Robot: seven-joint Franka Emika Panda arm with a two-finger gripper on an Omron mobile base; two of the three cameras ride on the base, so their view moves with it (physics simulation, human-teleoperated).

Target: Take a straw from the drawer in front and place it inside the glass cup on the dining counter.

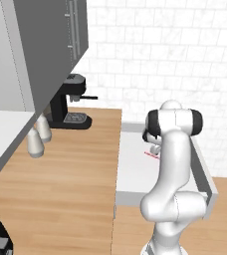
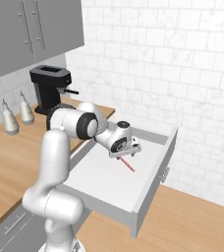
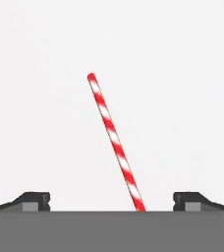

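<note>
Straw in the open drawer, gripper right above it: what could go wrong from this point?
1. The straw is thin and lies flat on the drawer floor, so the open gripper may close over it or scrape the floor.
2. In the hand view it runs slanted between the fingertips, and its near end passes out of frame; a closing pinch could roll or swivel it away.

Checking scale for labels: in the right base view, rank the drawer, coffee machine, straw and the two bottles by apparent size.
1. drawer
2. coffee machine
3. two bottles, alike, so unranked against each other
4. straw, partly hidden under the pincer
</note>
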